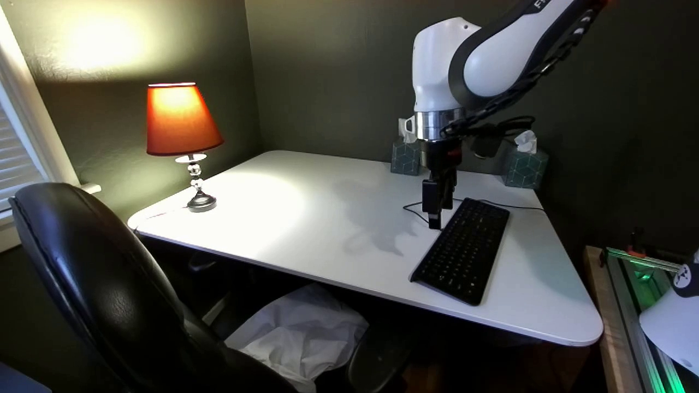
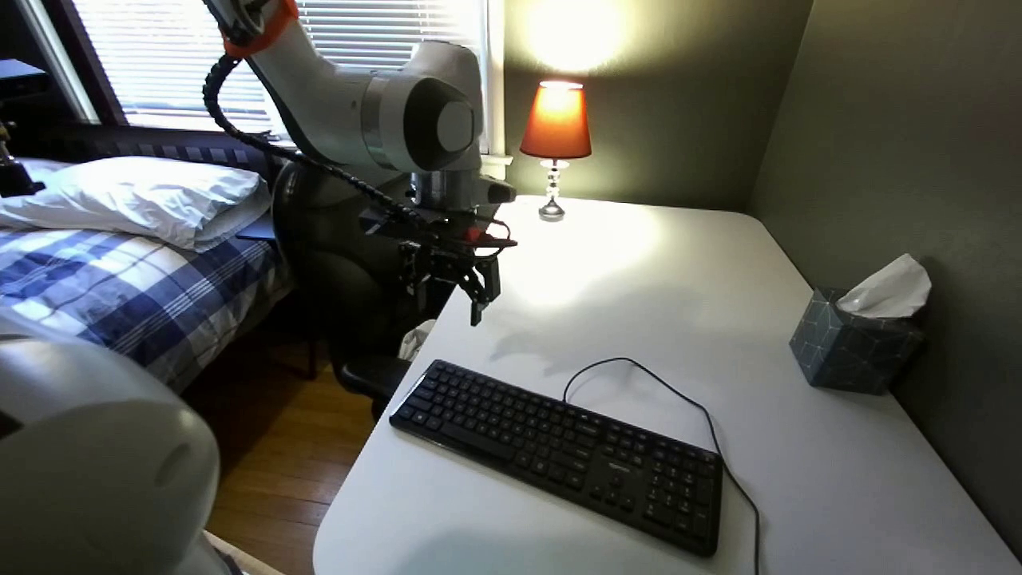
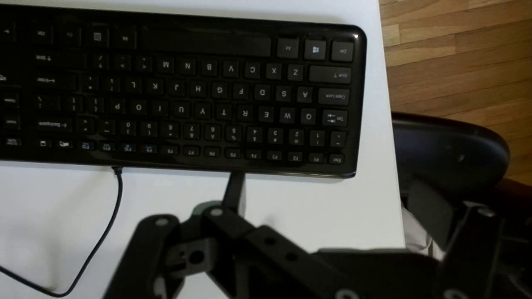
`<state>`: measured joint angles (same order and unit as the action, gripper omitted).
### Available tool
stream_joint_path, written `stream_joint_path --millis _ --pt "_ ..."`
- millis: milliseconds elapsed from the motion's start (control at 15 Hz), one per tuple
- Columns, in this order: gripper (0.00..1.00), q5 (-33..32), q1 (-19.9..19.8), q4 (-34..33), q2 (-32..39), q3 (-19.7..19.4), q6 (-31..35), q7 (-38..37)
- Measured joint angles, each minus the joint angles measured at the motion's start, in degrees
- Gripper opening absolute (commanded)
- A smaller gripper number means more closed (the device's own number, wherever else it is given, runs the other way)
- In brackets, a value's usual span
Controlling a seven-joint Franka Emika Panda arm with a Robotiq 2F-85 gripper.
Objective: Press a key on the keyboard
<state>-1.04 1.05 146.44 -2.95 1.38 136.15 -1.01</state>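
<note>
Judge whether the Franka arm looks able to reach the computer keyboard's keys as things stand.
Likely yes: its open gripper hangs near the computer keyboard, whose keys lie uncovered; it would probably need shifting over them, then lowering.

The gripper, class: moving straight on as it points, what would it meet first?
Pointing down, the gripper would probably meet the keyboard near its rear edge first, or the white desk just beyond it; depth is unclear.

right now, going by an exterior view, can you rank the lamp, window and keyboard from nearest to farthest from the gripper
1. Keyboard: clearly the closest, on the desk, right of centre in an exterior view.
2. Lamp: at the desk's opposite end, left in that picture.
3. Window: beyond the lamp, at the picture's left edge.
</note>
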Motion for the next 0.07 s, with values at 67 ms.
stream_joint_path --millis 67 --pt "1.00 0.0 0.0 0.4 -0.6 0.0 0.0 0.0"
